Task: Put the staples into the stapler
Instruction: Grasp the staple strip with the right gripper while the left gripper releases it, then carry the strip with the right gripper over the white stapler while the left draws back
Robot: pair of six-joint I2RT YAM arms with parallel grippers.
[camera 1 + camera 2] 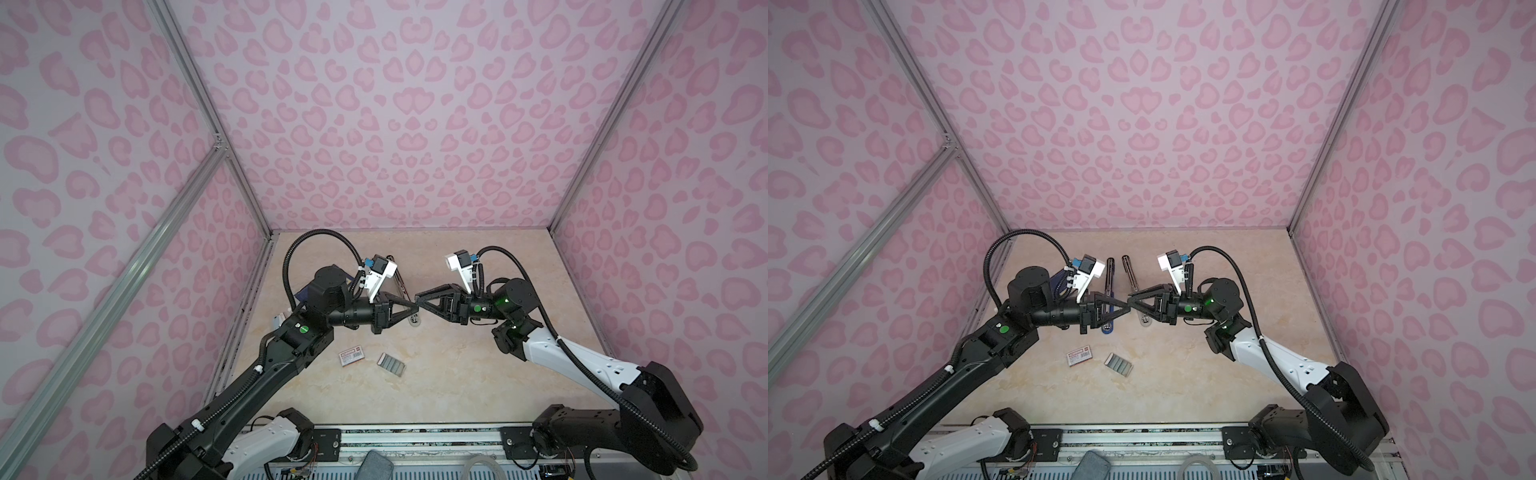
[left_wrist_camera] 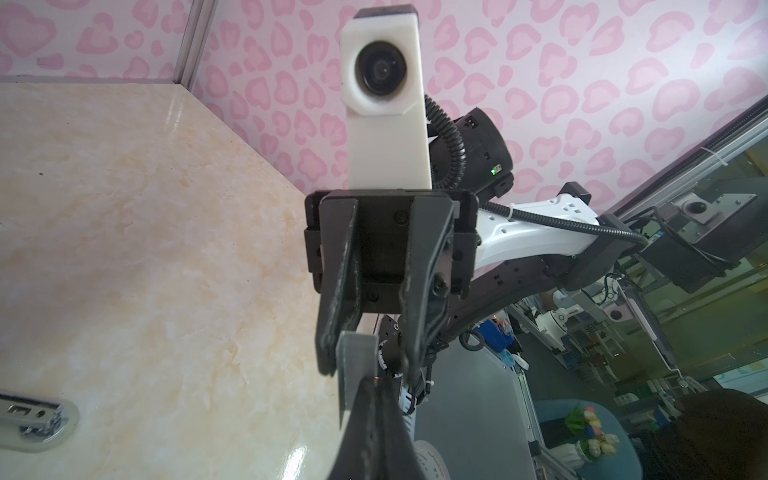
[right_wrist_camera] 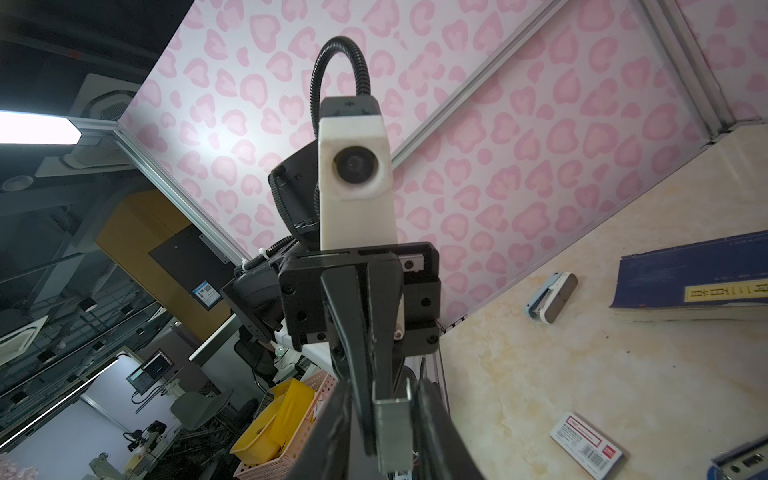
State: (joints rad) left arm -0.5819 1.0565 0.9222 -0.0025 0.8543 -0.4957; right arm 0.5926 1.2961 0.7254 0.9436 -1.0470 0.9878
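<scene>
Above the table's middle: the left gripper and right gripper meet tip to tip, raised clear of the table and over the stapler.
Left jaws: pinched tight on one end of a staple strip, which sticks out toward the other arm.
Right jaws: a narrow gap, one finger on each side of the strip's free end. A sliver of space shows on one side, so no clamp is seen.
Why held so: this looks like a mid-air handover, probably to regrip the strip for sliding into the magazine.
Arm pose: both forearms rise from the near edge and bend inward. The wrists are level and the grippers horizontal, with each wrist camera facing the other.
Staples: more strips lie in the white tray nearer the arm bases, with the white sleeve just beside it.
Stapler: it lies opened on the table below the grippers.
</scene>
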